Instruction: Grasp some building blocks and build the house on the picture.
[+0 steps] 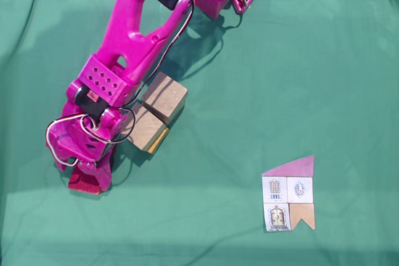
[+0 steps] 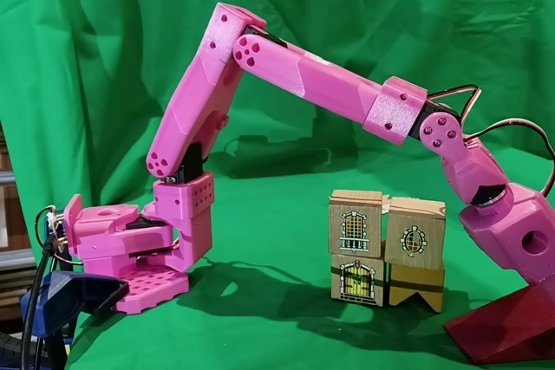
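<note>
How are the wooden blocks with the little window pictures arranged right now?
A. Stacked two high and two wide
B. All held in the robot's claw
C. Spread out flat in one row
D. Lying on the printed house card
A: in the side-on fixed view the wooden blocks stand as two pairs, one pair on top of the other, on the green cloth.

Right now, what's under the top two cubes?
Two more cubes: one door-printed, one tan with a dark band. From above, the top cubes largely cover them.
</note>
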`<state>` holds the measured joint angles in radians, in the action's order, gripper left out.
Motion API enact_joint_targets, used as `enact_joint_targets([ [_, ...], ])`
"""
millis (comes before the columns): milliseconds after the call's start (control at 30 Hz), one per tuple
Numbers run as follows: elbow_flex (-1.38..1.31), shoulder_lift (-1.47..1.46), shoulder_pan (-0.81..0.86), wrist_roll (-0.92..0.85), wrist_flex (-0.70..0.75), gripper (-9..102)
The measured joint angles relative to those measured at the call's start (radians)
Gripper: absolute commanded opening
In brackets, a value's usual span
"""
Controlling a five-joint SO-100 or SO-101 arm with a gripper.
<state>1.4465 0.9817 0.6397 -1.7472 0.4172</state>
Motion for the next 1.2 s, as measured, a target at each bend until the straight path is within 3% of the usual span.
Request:
enact_joint_targets([
  [500,0.0,0.0,0.0,0.0,0.0,35],
  [800,0.0,0.0,-0.002,0.006,0.0,23],
  [1200,0.0,0.0,-0.002,0.0,0.0,23],
])
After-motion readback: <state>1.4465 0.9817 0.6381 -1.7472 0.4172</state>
